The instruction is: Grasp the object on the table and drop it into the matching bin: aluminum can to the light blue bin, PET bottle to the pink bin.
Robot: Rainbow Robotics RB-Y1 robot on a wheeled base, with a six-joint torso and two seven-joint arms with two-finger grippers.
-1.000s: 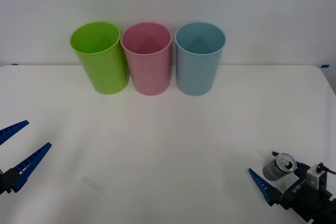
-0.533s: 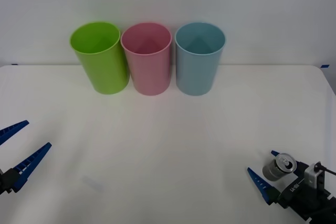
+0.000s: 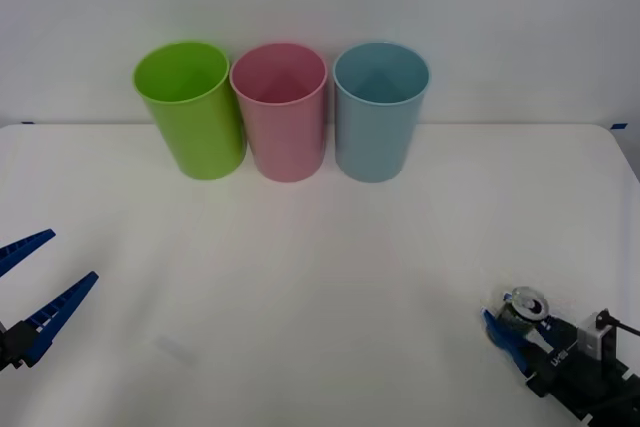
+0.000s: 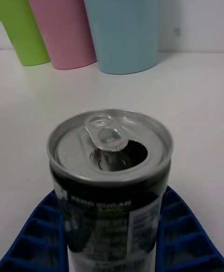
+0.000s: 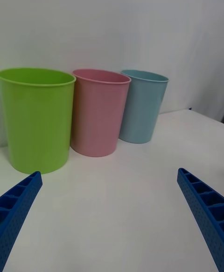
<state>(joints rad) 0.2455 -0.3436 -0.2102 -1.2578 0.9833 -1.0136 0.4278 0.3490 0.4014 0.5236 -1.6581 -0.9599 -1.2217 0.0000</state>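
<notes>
Closing on the aluminum can (image 3: pixel 524 309), the right gripper (image 3: pixel 517 325) now has its blue fingers (image 4: pixel 35 234) pressed against both sides of the can body, low on the can; a second ago they stood spread with the can loose between them, so the grasp looks just made. Can sits upright at the near right corner of the table (image 3: pixel 320 277), tab and open mouth on top, clear in the right wrist view (image 4: pixel 109 178). Bottom of the can is hidden, so whether it has left the tabletop can't be told.

Left gripper (image 3: pixel 32 287) is parked at the near left edge, fingers wide apart, nothing between them, same place as before.

Light blue bin (image 3: pixel 380 112) stands at the far side, rightmost of three cups in a row, with the pink bin (image 3: pixel 280 112) just beside it in the middle and a lime green cup (image 3: pixel 190 107) on the left. None of them have moved.

Judgement: grasp step about done; lift and carry to the light blue bin remain. Can is well apart from the bins, so most of the task is ahead.
</notes>
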